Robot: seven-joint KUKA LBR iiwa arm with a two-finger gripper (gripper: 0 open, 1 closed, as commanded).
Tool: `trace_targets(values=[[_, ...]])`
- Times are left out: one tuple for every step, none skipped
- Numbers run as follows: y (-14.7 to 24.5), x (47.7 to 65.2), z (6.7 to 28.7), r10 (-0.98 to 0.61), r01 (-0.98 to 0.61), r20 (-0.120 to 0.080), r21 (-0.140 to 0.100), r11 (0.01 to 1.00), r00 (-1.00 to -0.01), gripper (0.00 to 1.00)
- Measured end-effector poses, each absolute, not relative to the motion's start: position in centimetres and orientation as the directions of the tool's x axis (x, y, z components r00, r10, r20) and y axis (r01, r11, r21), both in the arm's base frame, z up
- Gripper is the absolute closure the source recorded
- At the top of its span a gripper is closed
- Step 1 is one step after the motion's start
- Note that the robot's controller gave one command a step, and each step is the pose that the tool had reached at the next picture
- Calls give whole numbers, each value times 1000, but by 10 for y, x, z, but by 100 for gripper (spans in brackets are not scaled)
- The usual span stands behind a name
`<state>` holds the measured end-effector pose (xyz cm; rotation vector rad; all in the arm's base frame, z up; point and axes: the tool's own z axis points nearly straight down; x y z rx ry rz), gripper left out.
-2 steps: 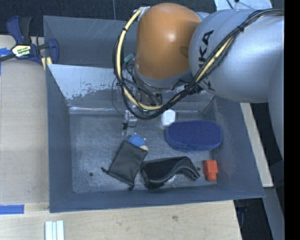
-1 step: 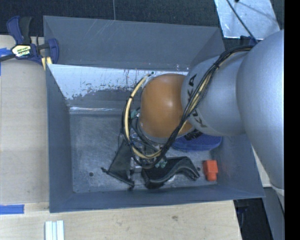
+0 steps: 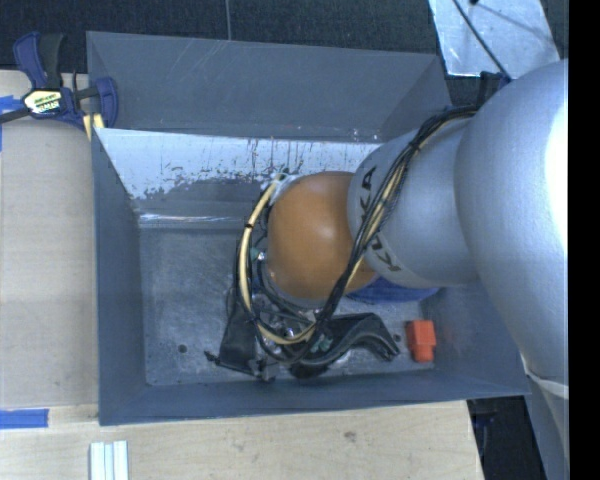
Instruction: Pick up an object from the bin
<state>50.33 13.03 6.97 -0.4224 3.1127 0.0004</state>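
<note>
While the gripper [image 3: 248, 356] sits low, state unreadable, we judge the orange block [image 3: 421, 340] light, rigid; pinch across its flat sides.

The one camera looks steeply down, from slightly to one side, onto the grey metal bin [image 3: 118, 288], near enough that it spans most of the view, with the arm [image 3: 480, 198] entering from the right.

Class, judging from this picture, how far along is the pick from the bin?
Done: the arm is inside the grey metal bin, its tool low by the near wall. In hand: nothing visibly gripped. Left: grasp and lift; the small orange rectangular block lies untouched beside the arm.
</note>
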Motion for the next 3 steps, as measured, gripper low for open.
trace_targets(values=[[130,504,71,-264,-264,-2,0,964,-964,100],[139,510,193,-299,-299,-12,-1,954,-954,100],[112,513,274,-647,-647,-9,-5,763,-763,100]])
